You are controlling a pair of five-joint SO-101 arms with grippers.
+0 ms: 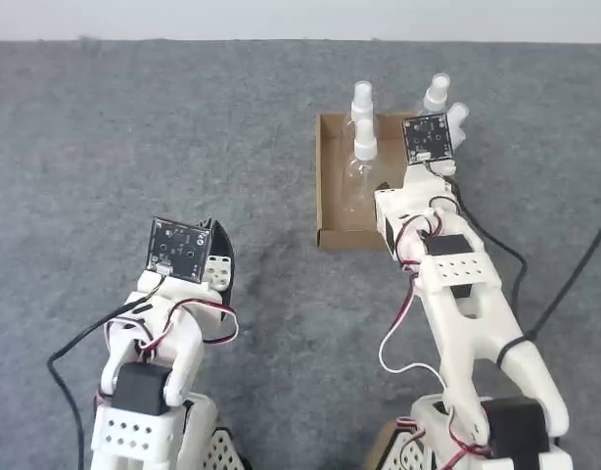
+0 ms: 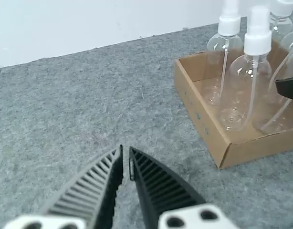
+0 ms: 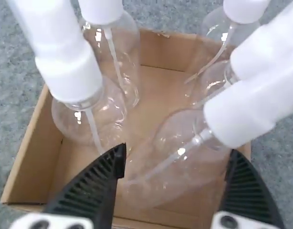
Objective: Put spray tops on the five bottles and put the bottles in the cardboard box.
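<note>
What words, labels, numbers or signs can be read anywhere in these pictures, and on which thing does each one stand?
No text can be read in any view.
On the cardboard box: faint small marks on its outer side wall, too small to read.
On the left wrist circuit board and the right wrist circuit board: any print is too small to read.
On the bottles and spray tops: no label or print visible.

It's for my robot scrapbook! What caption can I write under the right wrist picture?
Open right pincer over the cardboard box of clear bottles with white spray tops.
</note>
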